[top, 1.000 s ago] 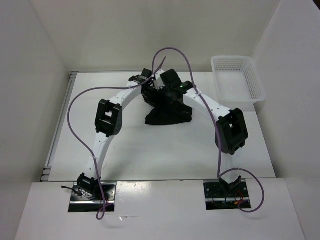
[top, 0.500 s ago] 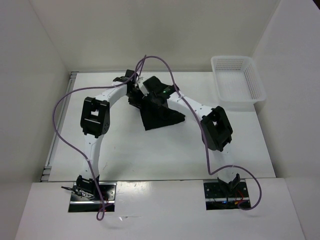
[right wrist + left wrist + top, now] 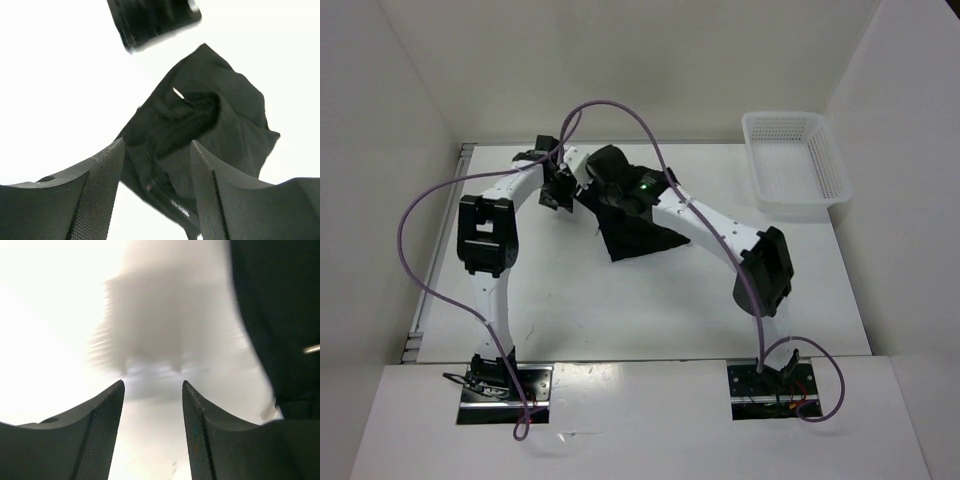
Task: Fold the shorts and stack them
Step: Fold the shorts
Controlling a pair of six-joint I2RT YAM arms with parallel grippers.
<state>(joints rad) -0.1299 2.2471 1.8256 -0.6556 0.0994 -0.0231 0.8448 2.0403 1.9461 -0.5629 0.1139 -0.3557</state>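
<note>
Lying crumpled past the middle of the white table (image 3: 620,310), the shorts (image 3: 638,238) made a limp black heap. The left gripper (image 3: 152,385), just beside it, and the right gripper (image 3: 156,142), above it, stood parted and empty. Light, floppy cloth would probably pinch best at the waistband corners.

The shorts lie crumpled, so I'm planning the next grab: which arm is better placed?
Right, probably: the right gripper hangs open directly over the shorts; the left gripper is open over the table, shorts beside it.
</note>
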